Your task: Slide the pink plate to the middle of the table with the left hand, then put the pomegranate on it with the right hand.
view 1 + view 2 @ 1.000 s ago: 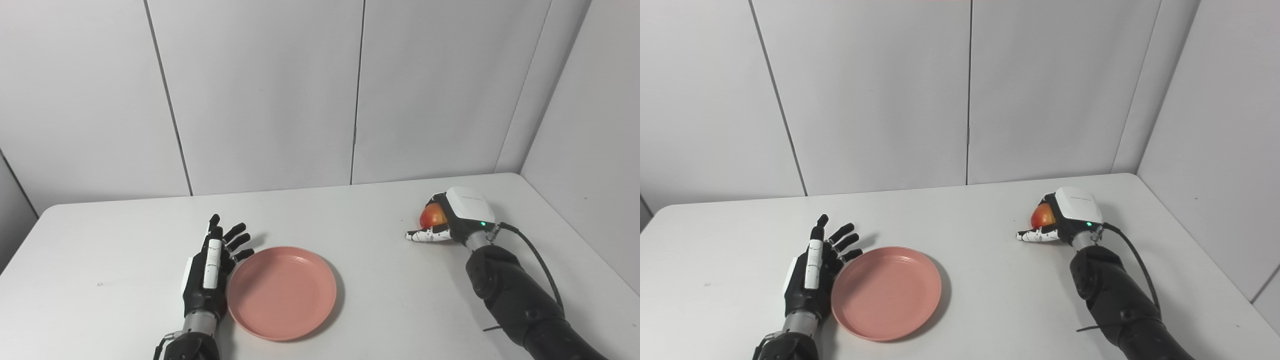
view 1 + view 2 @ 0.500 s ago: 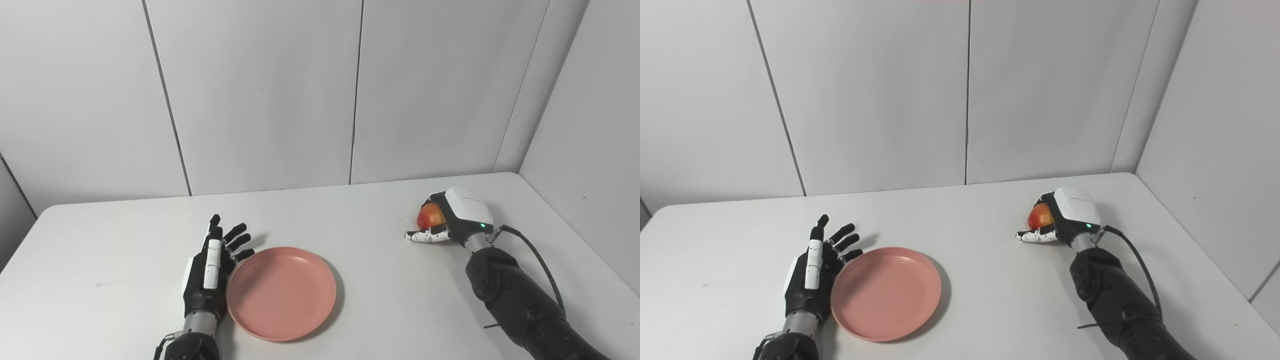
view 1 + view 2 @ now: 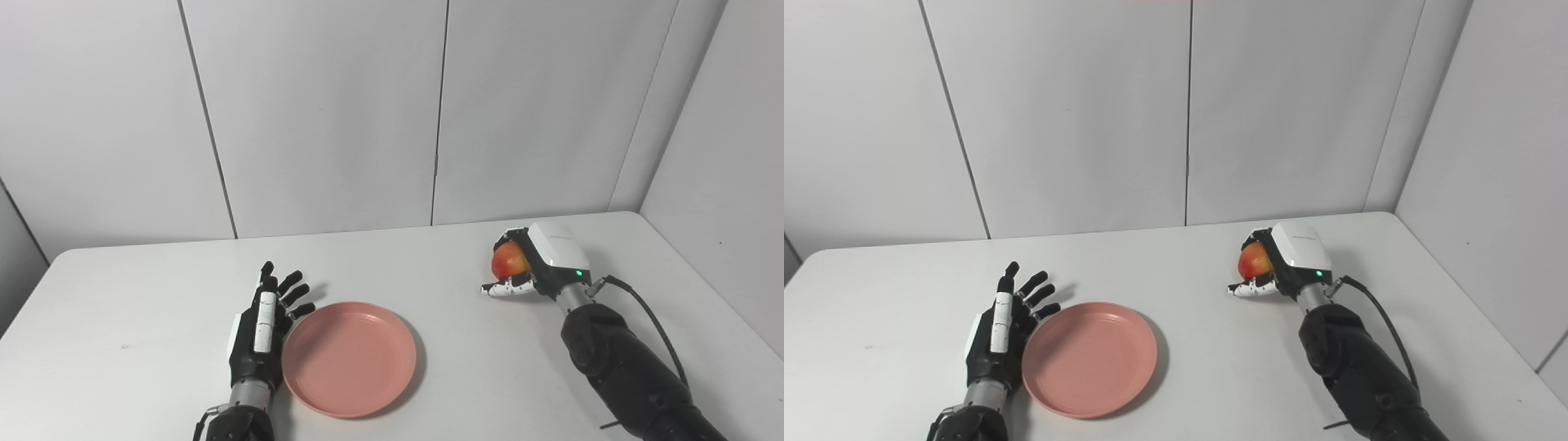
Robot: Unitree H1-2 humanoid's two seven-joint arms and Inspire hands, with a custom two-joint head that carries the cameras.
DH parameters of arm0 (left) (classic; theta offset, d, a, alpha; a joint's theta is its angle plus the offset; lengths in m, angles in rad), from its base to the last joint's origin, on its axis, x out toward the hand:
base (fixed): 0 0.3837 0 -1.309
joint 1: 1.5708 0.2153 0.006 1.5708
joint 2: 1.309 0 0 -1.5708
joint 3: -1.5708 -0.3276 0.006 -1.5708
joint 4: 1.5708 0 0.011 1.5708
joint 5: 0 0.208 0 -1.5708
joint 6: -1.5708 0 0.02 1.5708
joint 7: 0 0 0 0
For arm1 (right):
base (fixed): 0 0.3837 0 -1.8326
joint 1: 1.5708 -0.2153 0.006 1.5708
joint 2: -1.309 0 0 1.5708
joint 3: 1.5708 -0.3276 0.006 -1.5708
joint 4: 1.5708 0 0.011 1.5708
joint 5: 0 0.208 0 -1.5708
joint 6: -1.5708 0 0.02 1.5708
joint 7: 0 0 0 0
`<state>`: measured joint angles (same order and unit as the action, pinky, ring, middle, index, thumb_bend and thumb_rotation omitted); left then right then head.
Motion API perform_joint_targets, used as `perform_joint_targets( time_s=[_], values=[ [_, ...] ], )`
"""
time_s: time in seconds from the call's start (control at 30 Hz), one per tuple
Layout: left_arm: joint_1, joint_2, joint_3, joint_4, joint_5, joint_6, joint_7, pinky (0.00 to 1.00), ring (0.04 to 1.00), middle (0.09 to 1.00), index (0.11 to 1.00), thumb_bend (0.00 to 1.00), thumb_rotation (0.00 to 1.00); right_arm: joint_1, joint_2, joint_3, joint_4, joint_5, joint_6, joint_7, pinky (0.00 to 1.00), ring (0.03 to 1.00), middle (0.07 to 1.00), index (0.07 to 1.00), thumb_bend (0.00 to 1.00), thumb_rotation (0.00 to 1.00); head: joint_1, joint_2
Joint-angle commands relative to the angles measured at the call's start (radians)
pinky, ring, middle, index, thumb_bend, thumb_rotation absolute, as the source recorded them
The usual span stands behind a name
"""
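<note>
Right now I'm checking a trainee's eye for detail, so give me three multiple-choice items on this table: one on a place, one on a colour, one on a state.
1. Where does the left hand lie?
A. on top of the plate
B. beside the plate's left rim
C. at the table's right end

2. What colour is the plate?
A. pink
B. blue
C. green

3. What is the right hand doing?
A. lying flat and open
B. pressing on the plate
C. holding the pomegranate

Answers:
1 B: the hand lies next to the rim, fingers apart.
2 A: the dish is plainly pink against the white table.
3 C: fingers curl round the red-and-yellow fruit, well to the right of the plate.
</note>
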<state>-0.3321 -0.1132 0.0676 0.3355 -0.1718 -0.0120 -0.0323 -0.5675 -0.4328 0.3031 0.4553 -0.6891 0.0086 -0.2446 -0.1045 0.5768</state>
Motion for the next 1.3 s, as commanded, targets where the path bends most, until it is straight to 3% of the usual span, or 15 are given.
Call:
perform_joint_targets(
  time_s=[0.0,0.2,0.33,0.6,0.8,1.03,1.27],
  values=[
    [0.004,-0.02,-0.009,0.019,0.008,0.019,0.018,0.68,0.807,0.844,0.968,0.84,0.84,-0.049,-0.009,-0.02,-0.08,0.003,-0.041,-0.004,0.21,0.266,0.36,0.489,0.5,0.14,0.017,0.004],
    [0.002,-0.033,-0.017,0.022,0.021,0.013,0.033,0.69,0.809,0.848,0.979,0.85,0.85,-0.041,0.003,-0.033,-0.185,0.015,-0.057,0.021,0.19,0.246,0.344,0.488,0.5,0.14,0.046,0.008],
    [-0.003,-0.042,-0.02,0.026,0.042,0.016,0.054,0.66,0.792,0.829,0.974,0.9,0.85,-0.032,0.023,-0.039,-0.3,0.018,-0.039,0.077,0.23,0.3,0.408,0.489,0.5,0.14,0.065,0.008],
    [0.007,-0.048,-0.035,0.024,0.086,-0.005,0.08,0.64,0.787,0.824,0.978,0.89,0.87,-0.021,0.07,-0.052,-0.465,0.038,-0.058,0.132,0.25,0.323,0.417,0.489,0.5,0.14,0.104,0.014],
    [0.009,-0.052,-0.04,0.024,0.094,-0.004,0.08,0.64,0.784,0.825,0.976,0.89,0.88,-0.025,0.106,-0.045,-0.499,0.056,-0.106,0.147,0.24,0.316,0.409,0.488,0.5,0.14,0.133,0.015],
    [0.01,-0.054,-0.034,0.021,0.085,0.009,0.077,0.64,0.783,0.819,0.973,0.92,0.85,-0.015,0.175,-0.043,-0.562,0.059,-0.074,0.194,0.23,0.3,0.398,0.486,0.5,0.15,0.124,0.017],
    [0.009,-0.045,-0.042,0.024,0.1,0.007,0.078,0.63,0.779,0.822,0.982,0.89,0.89,0.022,0.248,-0.019,-0.575,0.048,-0.07,0.234,0.22,0.294,0.397,0.484,0.5,0.15,0.121,0.018]
  ],
)
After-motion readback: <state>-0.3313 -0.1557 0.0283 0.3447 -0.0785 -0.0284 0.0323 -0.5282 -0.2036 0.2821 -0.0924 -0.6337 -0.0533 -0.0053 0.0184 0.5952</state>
